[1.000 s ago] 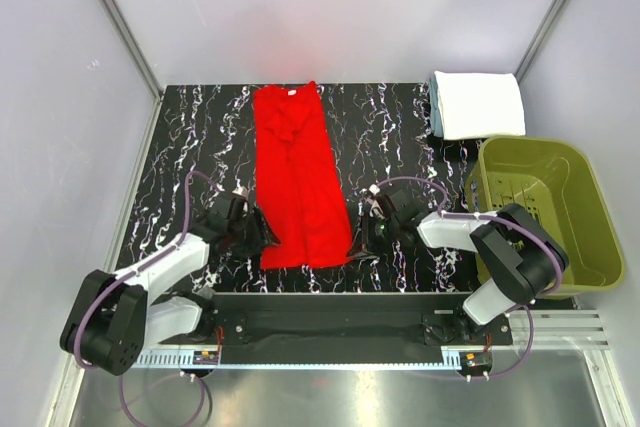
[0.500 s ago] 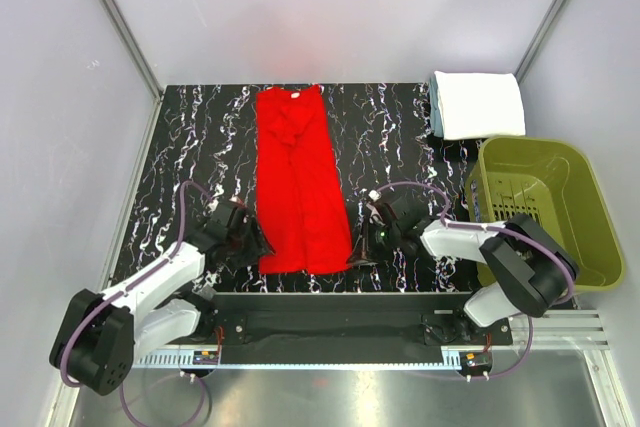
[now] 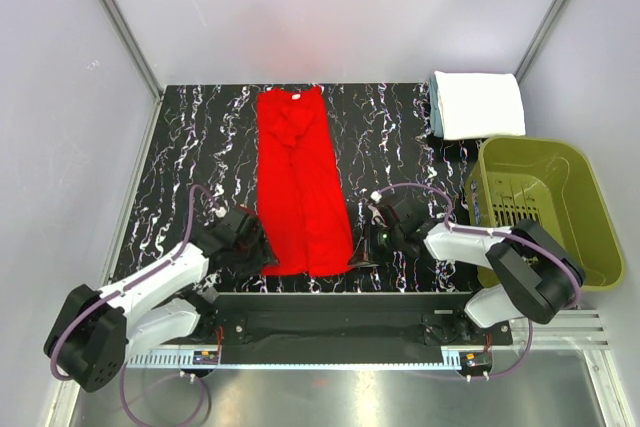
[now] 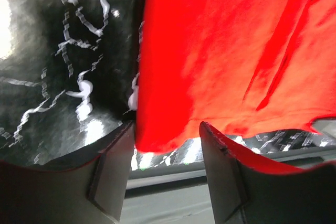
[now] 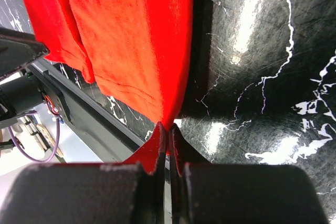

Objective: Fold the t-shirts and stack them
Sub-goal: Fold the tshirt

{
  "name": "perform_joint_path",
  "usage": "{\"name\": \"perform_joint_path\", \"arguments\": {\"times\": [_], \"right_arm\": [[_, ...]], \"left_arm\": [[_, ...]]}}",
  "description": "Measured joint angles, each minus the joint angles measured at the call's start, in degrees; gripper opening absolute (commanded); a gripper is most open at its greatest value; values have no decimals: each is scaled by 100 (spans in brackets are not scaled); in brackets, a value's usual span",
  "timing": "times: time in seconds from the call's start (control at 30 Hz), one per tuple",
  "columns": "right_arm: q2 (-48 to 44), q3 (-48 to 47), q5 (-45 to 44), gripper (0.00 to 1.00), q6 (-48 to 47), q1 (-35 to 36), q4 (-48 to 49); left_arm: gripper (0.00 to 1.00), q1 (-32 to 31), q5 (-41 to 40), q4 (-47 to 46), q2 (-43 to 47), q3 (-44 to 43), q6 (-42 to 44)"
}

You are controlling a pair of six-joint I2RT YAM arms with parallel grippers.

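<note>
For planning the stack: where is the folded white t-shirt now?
In the top view, the folded white t-shirt lies at the far right corner of the table, just behind the olive-green basket.

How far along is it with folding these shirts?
Done: a white t-shirt lies folded far right. In hand: the red t-shirt, a long strip; the right hand pinches its near corner, the left hand stands open around the other. Left: folding it short, stacking.
</note>
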State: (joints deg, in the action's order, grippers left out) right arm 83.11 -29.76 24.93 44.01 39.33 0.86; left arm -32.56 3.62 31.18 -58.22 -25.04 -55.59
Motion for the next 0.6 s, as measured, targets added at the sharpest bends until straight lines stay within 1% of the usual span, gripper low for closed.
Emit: {"name": "perform_joint_path", "arguments": {"times": [0.23,0.37,0.47,0.53,0.57,0.6], "right_arm": [[-109,24,4,1,0,2,4],[-157,35,7,1,0,0,37],[-162,63,7,1,20,0,72],[-162,90,7,2,35,0,105],[-162,101,7,1,39,2,107],[-162,114,7,1,44,2,109]], "left_arm": [[59,-76,-216,562,85,-83,-234],[53,-76,-236,623,162,-39,-323],[46,-74,-201,577,192,22,-376],[29,-74,-160,481,216,79,-437],[13,-74,-98,361,225,155,-457],[4,-74,-59,299,225,195,-492]]}}
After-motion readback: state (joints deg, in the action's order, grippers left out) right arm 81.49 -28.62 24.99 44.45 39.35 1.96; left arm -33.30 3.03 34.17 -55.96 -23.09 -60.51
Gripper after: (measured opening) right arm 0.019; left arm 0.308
